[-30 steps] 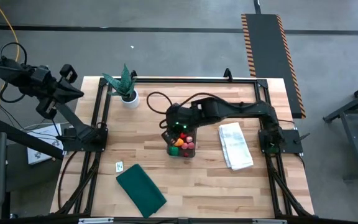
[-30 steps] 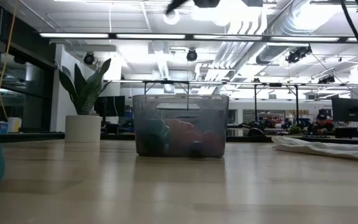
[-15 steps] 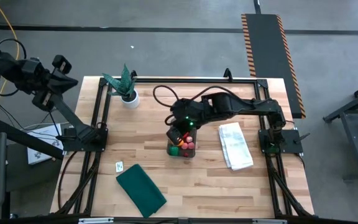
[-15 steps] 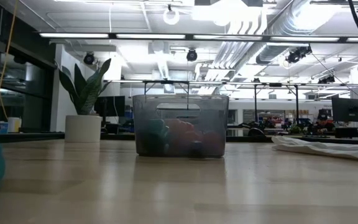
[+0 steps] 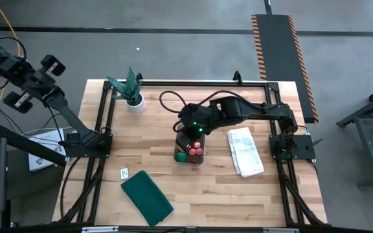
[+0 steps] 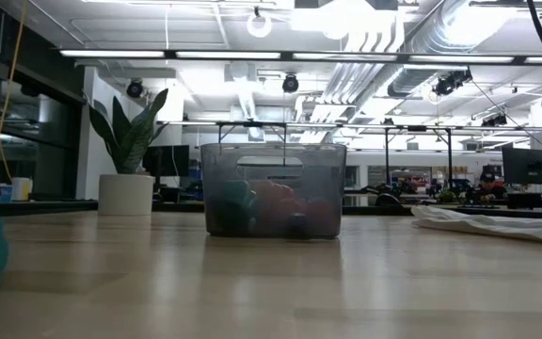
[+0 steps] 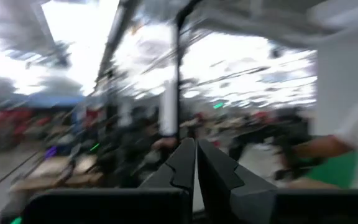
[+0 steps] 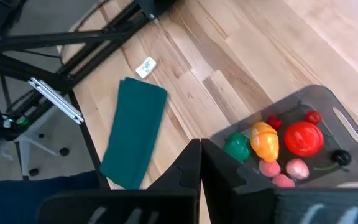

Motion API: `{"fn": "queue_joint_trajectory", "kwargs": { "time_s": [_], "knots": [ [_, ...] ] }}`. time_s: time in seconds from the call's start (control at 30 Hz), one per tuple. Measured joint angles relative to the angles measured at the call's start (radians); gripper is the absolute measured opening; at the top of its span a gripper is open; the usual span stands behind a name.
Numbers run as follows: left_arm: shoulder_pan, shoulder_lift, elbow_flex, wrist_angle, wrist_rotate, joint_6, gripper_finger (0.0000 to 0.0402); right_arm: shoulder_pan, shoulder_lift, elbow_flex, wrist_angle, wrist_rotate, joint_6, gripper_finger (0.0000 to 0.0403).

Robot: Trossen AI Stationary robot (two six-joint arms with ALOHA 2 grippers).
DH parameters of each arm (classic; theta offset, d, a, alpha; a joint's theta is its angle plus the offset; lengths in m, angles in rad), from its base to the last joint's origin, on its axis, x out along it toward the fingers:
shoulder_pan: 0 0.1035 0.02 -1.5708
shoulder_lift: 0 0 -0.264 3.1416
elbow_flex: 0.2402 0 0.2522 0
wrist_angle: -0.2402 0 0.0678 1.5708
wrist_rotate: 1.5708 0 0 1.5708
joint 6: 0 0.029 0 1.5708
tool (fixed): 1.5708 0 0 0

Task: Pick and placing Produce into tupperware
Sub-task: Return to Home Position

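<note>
The high view alone gives the whole layout. The tupperware [image 5: 190, 153] sits near the middle of the tabletop [image 5: 232, 191]. A plant [image 5: 132, 90] is by the far left corner, a white cloth [image 5: 245, 151] lies toward the right edge, and a green cloth [image 5: 146, 197] lies near the front edge with a small tag [image 5: 124, 173] beside it.

The low view shows only the tupperware's side, where the produce is dim coloured shapes behind the tinted wall.

The right wrist view looks down into the tupperware and separates the produce [image 8: 272, 146]. There is a red ball [image 8: 303, 138], an orange piece [image 8: 265, 140] touching a green one [image 8: 236, 146], three pink bits, two small red ones and a dark berry [image 8: 340, 157].

The right arm [image 5: 251, 111] reaches from the right edge toward the middle, its elbow raised and its wrist bent down. The right gripper [image 8: 199, 163] has its fingers pressed together and holds nothing. It hangs above the tupperware's far left corner, clear of the rim, with all the produce inside.

The left arm [image 5: 60, 107] is folded back beyond the tabletop's left edge, well apart from the tupperware. The left gripper [image 7: 195, 163] points out at the blurred room, its fingers together and empty.
</note>
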Motion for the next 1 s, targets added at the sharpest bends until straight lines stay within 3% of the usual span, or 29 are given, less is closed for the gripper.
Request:
{"fn": "queue_joint_trajectory", "kwargs": {
  "time_s": [0.17, 0.47, 0.83, 1.0],
  "knots": [
    [-0.069, -0.013, -0.001, 0.042, 0.099, 0.060, 0.0010, -0.002, 0.000, 0.000, -0.019, 0.000, 0.017, 0.0000],
    [-0.279, -0.026, -0.006, 0.009, 0.010, 0.038, 0.0001, 0.007, 0.000, 0.000, -0.022, 0.045, 0.059, 0.0000],
    [-0.287, -0.026, 0.002, -0.012, -0.024, -0.010, 0.0000, 0.024, 0.001, 0.000, -0.027, 0.080, 0.083, 0.0000],
    [-0.287, -0.026, 0.002, -0.056, -0.165, -0.093, 0.0000, 0.026, 0.001, 0.000, -0.027, 0.080, 0.095, 0.0000]
  ]
}}
